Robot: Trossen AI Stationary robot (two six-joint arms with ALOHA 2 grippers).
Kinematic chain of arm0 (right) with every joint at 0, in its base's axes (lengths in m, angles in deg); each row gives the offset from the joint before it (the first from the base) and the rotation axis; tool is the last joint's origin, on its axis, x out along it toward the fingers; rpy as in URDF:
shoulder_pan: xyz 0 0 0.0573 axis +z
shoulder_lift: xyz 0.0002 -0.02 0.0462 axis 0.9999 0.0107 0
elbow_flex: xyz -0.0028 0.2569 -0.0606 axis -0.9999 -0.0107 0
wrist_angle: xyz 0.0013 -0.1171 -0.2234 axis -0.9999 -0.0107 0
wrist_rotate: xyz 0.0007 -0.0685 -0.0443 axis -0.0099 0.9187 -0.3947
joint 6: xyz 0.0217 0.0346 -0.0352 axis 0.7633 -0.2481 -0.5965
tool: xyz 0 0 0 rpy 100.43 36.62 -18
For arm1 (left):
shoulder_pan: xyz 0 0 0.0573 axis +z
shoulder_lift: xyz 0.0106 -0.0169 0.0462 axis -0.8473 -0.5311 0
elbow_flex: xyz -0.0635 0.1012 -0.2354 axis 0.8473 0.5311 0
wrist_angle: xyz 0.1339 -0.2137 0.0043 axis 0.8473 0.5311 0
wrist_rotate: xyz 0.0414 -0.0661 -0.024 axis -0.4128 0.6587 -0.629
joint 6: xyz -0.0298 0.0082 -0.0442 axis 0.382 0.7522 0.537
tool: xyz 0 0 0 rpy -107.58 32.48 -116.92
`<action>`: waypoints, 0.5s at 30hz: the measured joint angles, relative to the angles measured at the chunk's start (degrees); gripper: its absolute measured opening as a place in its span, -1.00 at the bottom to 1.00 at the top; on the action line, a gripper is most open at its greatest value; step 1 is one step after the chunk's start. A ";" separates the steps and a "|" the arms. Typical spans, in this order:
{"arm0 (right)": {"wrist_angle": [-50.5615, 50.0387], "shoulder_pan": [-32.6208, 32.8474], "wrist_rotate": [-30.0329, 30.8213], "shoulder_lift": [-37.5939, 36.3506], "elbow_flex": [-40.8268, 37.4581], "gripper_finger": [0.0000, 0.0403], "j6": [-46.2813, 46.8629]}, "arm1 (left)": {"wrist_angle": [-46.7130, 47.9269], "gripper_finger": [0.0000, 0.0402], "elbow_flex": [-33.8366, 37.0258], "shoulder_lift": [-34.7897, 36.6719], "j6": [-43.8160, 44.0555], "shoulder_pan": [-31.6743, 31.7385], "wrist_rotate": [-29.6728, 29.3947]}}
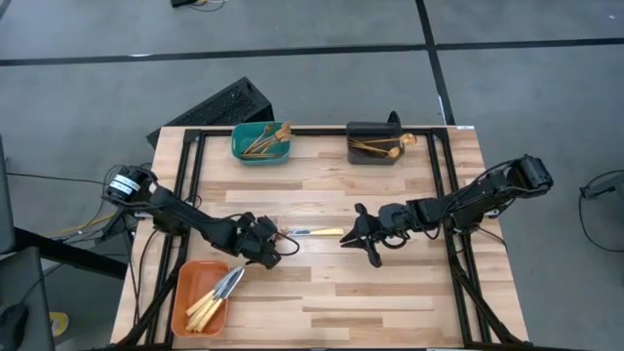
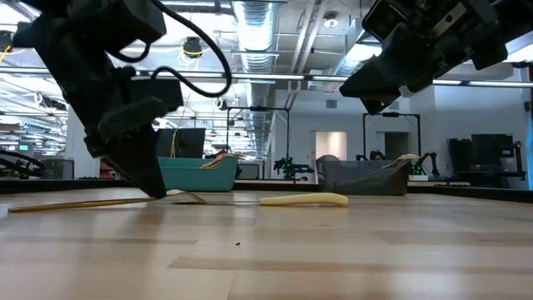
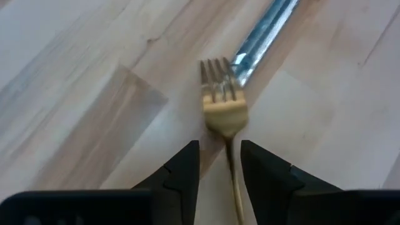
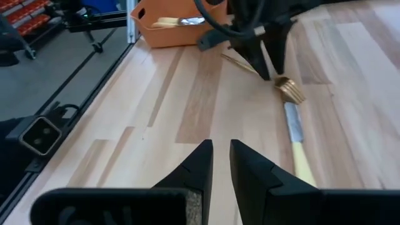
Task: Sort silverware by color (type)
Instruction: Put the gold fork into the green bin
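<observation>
Left gripper (image 3: 220,169): narrowly parted fingers straddling fork (image 3: 223,106) handle beside knife (image 3: 265,31); closing needed next. Right gripper (image 4: 221,164): waiting nearby, fingers narrowly apart, holding nothing.

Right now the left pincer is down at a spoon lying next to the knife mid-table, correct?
Not a spoon: the left wrist view shows tines, so it is a fork. The left pincer straddles its handle, and its head lies beside the knife mid-table.
</observation>
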 joint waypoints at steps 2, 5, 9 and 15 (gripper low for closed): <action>-0.10 0.50 0.00 0.00 0.00 -0.59 -0.10 | -2.08 -0.49 -0.02 -1.87 -0.21 -0.02 0.52; -0.26 0.59 -0.01 0.00 0.00 -0.59 -0.54 | -3.33 -0.48 -0.20 -4.41 -1.33 -0.17 0.21; -0.34 0.12 0.00 0.00 0.00 -0.59 -0.61 | -2.64 -0.53 -0.37 -5.82 -1.70 -0.20 0.01; -0.21 -0.33 -0.01 0.00 0.00 -0.59 -0.52 | -1.08 -0.92 -0.98 -3.07 -6.30 0.13 1.74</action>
